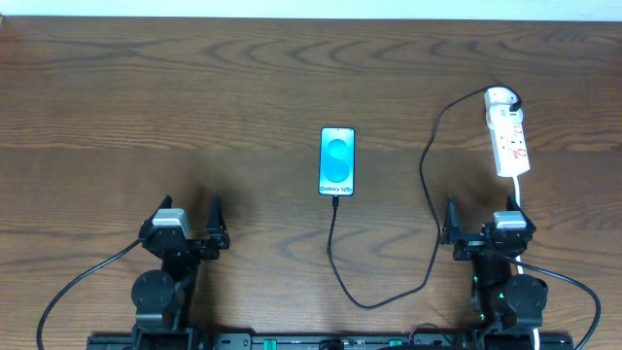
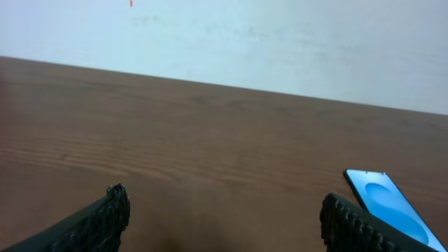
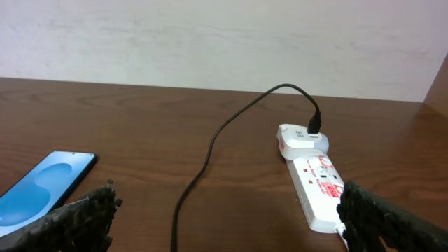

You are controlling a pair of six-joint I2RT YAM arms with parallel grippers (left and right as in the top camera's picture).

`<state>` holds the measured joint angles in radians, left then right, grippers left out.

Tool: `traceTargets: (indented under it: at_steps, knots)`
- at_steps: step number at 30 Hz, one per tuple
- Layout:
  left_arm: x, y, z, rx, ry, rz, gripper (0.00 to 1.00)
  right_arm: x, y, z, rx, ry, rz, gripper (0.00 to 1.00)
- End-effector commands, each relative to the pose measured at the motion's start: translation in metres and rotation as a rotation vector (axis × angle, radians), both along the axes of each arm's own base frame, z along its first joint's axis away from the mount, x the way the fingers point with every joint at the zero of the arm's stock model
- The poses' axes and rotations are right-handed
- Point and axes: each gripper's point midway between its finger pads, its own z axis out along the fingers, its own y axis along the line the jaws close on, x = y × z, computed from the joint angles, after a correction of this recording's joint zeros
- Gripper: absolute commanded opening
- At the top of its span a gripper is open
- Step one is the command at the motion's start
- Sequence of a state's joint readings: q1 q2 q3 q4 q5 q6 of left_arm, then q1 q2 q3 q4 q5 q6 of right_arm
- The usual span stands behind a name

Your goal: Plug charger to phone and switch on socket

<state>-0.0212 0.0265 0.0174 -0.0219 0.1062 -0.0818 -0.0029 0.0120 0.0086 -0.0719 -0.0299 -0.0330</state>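
The phone [image 1: 337, 161] lies flat mid-table, its blue screen lit. The charger [image 1: 332, 243] is a thin black cable. Its tip meets the phone's foot; whether it sits inside the port I cannot tell. The cable loops toward me, then climbs right to a white adapter on the far end of the socket [image 1: 509, 136]. My left gripper [image 1: 190, 214] stands open near the front left, with nothing between its fingers. My right gripper [image 1: 486, 222] is open just in front of the socket. The right wrist view shows the socket [image 3: 318, 185], charger [image 3: 210, 150] and phone [image 3: 38, 185].
The socket's thick white cord [image 1: 520, 190] runs from the strip's near end down past my right gripper. In the left wrist view the phone [image 2: 392, 206] shows beyond the right fingertip [image 2: 346, 220]. A pale wall stands behind the table's far edge.
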Motion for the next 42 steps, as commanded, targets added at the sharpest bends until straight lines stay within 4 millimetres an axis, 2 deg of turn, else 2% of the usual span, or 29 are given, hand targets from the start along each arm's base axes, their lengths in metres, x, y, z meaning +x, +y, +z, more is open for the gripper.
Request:
traceTargets:
  at_steps: [1, 10, 16, 21, 42]
  knots:
    - [-0.001, -0.001, -0.024, -0.003, 0.086, -0.009, 0.88, 0.000, 0.002, -0.001, 0.010, -0.001, 0.009, 0.99]
    - [-0.002, -0.001, -0.011, -0.001, 0.028, -0.008, 0.88, 0.000, 0.002, -0.001, 0.010, -0.001, 0.009, 0.99]
    - [-0.002, -0.001, -0.011, 0.002, 0.029, -0.009, 0.88, 0.000, 0.002, -0.001, 0.010, -0.001, 0.009, 0.99]
    - [-0.002, -0.001, -0.012, 0.072, 0.027, -0.016, 0.88, 0.000, 0.002, -0.001, 0.010, -0.001, 0.009, 0.99]
    - [-0.002, 0.007, -0.013, 0.088, 0.034, 0.030, 0.88, 0.000, 0.002, -0.001, 0.010, -0.001, 0.009, 0.99]
